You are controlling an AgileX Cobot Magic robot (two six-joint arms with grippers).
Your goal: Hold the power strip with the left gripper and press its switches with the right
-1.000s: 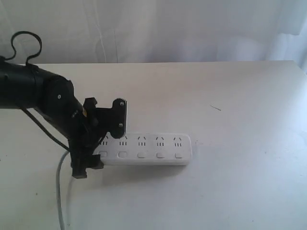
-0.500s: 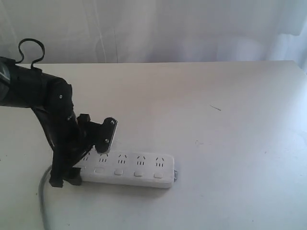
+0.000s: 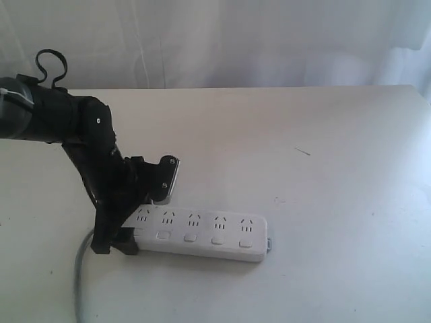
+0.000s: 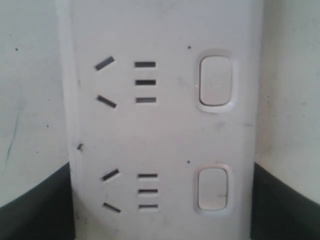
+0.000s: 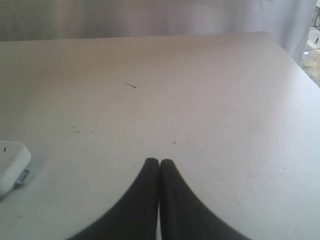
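Grip on the power strip (image 3: 202, 234) is supplied by the left claw (image 3: 128, 225). Its black fingers (image 4: 35, 210) are set against the strip's two long sides at the cord end, so the white bar is pinched across its width. The strip is placed in the left-middle part of the worktop (image 3: 337, 202), away from the edge nearest the exterior camera. Its length runs roughly parallel to that edge and its free end is turned toward the right side. Whether the bar is flat on the surface or slightly raised cannot be told. A grey cord (image 3: 81, 269) is trailed from the held end toward the near left corner.

Four of the switches (image 3: 190, 237) are seen clear of the claw, in a row along the long side nearer the camera, one by each socket group. In the left wrist view two of them are shown close up beside their slots, untouched.

In the right wrist view the right claw (image 5: 159, 162) is shown above bare worktop with its pointed tips pressed together. Only a rounded end of the strip (image 5: 12, 167) is caught there, well apart from the tips. A thin dark mark (image 3: 303, 151) is visible on the worktop toward the far right corner, and a white curtain (image 3: 236, 40) is hung behind the far edge.
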